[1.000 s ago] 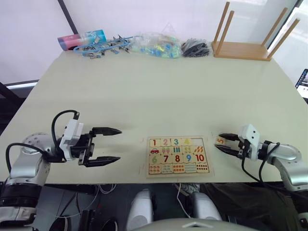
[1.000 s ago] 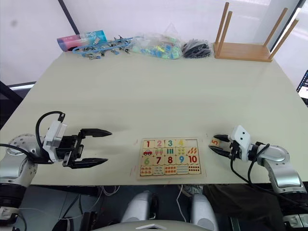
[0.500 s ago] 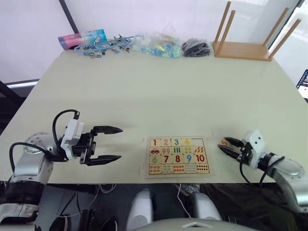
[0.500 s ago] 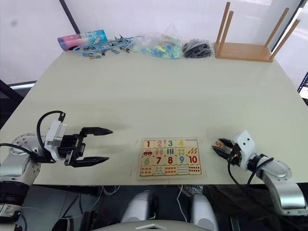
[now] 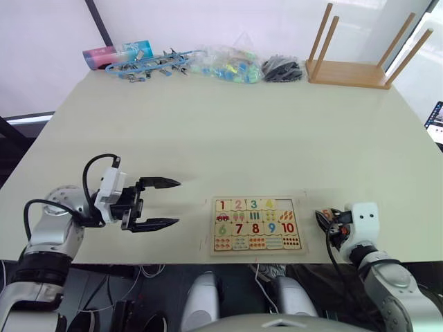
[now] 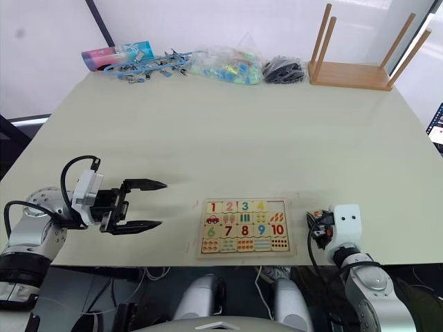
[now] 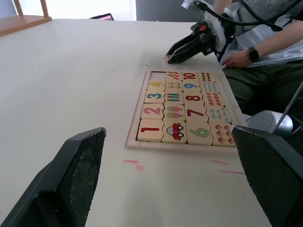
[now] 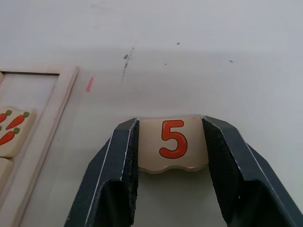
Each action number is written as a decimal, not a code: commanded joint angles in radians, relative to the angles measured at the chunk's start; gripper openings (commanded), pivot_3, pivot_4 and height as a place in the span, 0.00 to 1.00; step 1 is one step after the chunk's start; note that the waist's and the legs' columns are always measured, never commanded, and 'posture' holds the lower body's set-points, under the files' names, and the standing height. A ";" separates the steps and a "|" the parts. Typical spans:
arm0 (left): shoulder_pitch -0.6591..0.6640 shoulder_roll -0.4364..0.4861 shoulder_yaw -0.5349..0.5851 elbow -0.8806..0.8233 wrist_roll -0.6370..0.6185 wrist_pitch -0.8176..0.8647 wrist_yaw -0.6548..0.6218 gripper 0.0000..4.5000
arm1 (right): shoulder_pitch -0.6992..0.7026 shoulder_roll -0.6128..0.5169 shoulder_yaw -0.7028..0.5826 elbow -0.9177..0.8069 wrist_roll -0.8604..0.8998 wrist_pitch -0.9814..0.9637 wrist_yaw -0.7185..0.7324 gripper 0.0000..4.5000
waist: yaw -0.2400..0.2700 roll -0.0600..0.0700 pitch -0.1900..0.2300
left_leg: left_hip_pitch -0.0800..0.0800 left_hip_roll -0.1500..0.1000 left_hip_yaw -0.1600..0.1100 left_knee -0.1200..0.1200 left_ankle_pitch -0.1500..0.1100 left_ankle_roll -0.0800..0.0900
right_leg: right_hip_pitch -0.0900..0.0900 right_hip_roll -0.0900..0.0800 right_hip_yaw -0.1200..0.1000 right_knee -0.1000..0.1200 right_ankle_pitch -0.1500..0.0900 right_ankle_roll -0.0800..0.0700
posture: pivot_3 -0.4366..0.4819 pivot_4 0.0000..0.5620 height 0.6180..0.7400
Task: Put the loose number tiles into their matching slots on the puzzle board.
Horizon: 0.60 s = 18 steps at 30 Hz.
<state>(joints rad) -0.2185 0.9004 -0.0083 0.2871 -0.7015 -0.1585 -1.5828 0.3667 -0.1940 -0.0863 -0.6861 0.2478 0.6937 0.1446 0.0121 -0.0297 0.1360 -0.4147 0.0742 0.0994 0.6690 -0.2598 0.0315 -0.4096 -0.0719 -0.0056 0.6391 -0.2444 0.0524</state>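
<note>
Table (image 5: 208, 138) edge: right end effector (image 8: 173, 161) clasps tile 5 (image 8: 173, 142).

The puzzle board (image 5: 255, 225) lies on the tabletop (image 5: 228, 131) near its front edge. Just right of it, tile 5 (image 8: 174, 144) sits between the right tool's (image 5: 325, 221) fingers. The left tool (image 5: 163, 203) hovers well left. A stool (image 5: 356, 52) stands upturned at the far right.

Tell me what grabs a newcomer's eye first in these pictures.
The flat pale wooden puzzle board of coloured number and picture tiles lies near the table's front edge, its slot for 5 bare. Just to its right, the right pincer is closed on the small pale wooden tile printed with a red 5. The left pincer gapes open to the board's left.
</note>
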 commanded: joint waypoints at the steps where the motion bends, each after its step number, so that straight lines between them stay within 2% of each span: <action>1: -0.015 0.015 -0.005 -0.001 -0.022 -0.020 -0.032 1.00 | 0.008 0.023 -0.018 -0.040 -0.015 -0.001 -0.047 0.33 | -0.001 0.000 0.000 | 0.000 0.000 0.000 0.000 0.000 0.000 | 0.000 0.000 0.000 0.000 0.000 0.000 | 0.48 0.27 0.99; 5: -0.018 0.018 -0.009 0.000 -0.025 -0.022 -0.032 1.00 | 0.002 0.028 0.011 -0.045 -0.009 0.008 -0.043 0.33 | -0.002 0.000 0.000 | 0.000 0.000 0.000 0.000 0.000 0.000 | 0.000 0.000 0.000 0.000 0.000 0.000 | 0.48 0.27 0.99; 6: -0.018 0.018 -0.009 0.000 -0.025 -0.022 -0.032 1.00 | 0.001 0.026 0.013 -0.045 -0.013 0.004 -0.042 0.51 | -0.002 0.000 0.000 | 0.000 0.000 0.000 0.000 0.000 0.000 | 0.000 0.000 0.000 0.000 0.000 0.000 | 0.48 0.27 0.99; 8: -0.019 0.016 -0.009 -0.001 -0.024 -0.022 -0.032 1.00 | -0.004 0.018 0.007 -0.040 -0.004 -0.005 -0.027 0.61 | -0.002 0.000 0.000 | 0.000 0.000 0.000 0.000 0.000 0.000 | 0.000 0.000 0.000 0.000 0.000 0.000 | 0.48 0.27 0.99; 10: -0.016 0.015 -0.005 -0.005 -0.023 -0.019 -0.032 1.00 | -0.008 0.009 -0.011 -0.041 0.011 -0.022 -0.006 0.80 | -0.001 0.000 0.000 | 0.000 0.000 0.000 0.000 0.000 0.000 | 0.000 0.000 0.000 0.000 0.000 0.000 | 0.48 0.27 0.99; 11: -0.013 0.015 -0.003 -0.008 -0.023 -0.018 -0.032 1.00 | -0.010 0.007 -0.022 -0.042 0.019 -0.028 0.001 0.93 | -0.001 0.000 0.000 | 0.000 0.000 0.000 0.000 0.000 0.000 | 0.000 0.000 0.000 0.000 0.000 0.000 | 0.48 0.27 0.99; 12: -0.011 0.015 -0.002 -0.010 -0.023 -0.018 -0.032 1.00 | -0.011 0.002 -0.029 -0.042 0.021 -0.035 0.006 0.98 | -0.001 0.000 0.000 | 0.000 0.000 0.000 0.000 0.000 0.000 | 0.000 0.000 0.000 0.000 0.000 0.000 | 0.48 0.27 0.99; 18: 0.004 0.014 0.010 -0.021 -0.024 -0.014 -0.032 1.00 | 0.004 -0.069 -0.124 -0.038 0.097 -0.150 0.150 0.99 | -0.001 0.000 0.000 | 0.000 0.000 0.000 0.000 0.000 0.000 | 0.000 0.001 0.000 0.000 0.000 0.000 | 0.48 0.27 0.99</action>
<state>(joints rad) -0.2195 0.9024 -0.0121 0.2897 -0.7097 -0.1624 -1.5832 0.3630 -0.2274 -0.1451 -0.6965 0.2961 0.6142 0.2190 0.0114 -0.0301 0.1358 -0.4147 0.0741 0.1000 0.6691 -0.2598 0.0316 -0.4093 -0.0712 -0.0056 0.6391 -0.2444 0.0525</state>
